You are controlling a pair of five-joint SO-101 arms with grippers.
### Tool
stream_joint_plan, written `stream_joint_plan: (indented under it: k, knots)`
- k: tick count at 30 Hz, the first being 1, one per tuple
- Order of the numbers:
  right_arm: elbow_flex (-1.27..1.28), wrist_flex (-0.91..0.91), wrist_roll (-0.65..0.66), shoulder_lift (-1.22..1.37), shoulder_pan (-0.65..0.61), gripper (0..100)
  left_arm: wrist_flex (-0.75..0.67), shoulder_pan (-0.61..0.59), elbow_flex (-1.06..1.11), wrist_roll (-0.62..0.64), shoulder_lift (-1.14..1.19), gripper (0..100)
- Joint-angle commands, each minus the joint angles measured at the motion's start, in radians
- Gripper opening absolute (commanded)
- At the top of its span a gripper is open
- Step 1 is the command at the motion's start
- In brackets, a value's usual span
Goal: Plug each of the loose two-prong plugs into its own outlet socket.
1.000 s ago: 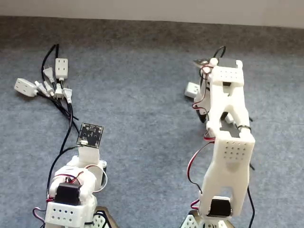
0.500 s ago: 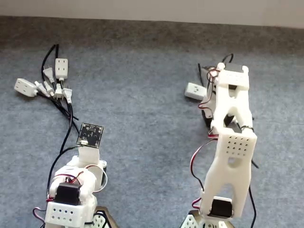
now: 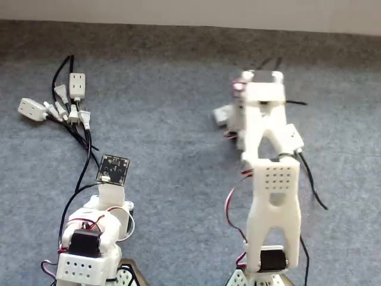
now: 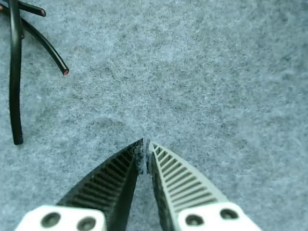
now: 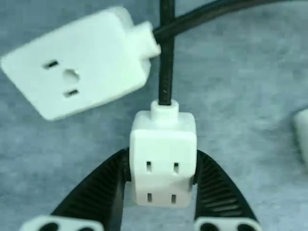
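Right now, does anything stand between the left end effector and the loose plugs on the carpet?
Only black cords lie on the carpet between the left end effector and the plugs; nothing else visible blocks the way.

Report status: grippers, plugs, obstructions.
Left gripper shut, empty, over carpet. Right gripper shut on white outlet block. Loose plugs untouched, near left arm. Second outlet alongside, cords crossing.
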Motion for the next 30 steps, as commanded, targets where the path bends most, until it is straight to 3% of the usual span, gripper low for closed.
stream_joint_plan:
  k: [1,6,12,20,23,30]
  knots:
    - [-0.059,0.031,-0.181,-0.136,-0.228,9.9,0.005,0.010,0.018,0.000,0.001,4]
    - [-0.061,0.022,-0.376,-0.130,-0.372,9.9,0.005,0.010,0.018,0.000,0.001,4]
    - [-0.061,0.012,-0.459,-0.101,-0.377,9.9,0.005,0.010,0.018,0.000,0.001,4]
    - [-0.061,-0.041,-0.474,-0.134,-0.415,9.9,0.003,0.010,0.018,0.000,0.001,4]
    - [-0.056,-0.068,-0.559,-0.124,-0.449,10.1,0.003,0.010,0.018,0.000,0.001,4]
    - [-0.051,-0.111,-0.655,-0.122,-0.516,18.8,0.003,0.010,0.018,0.000,0.001,4]
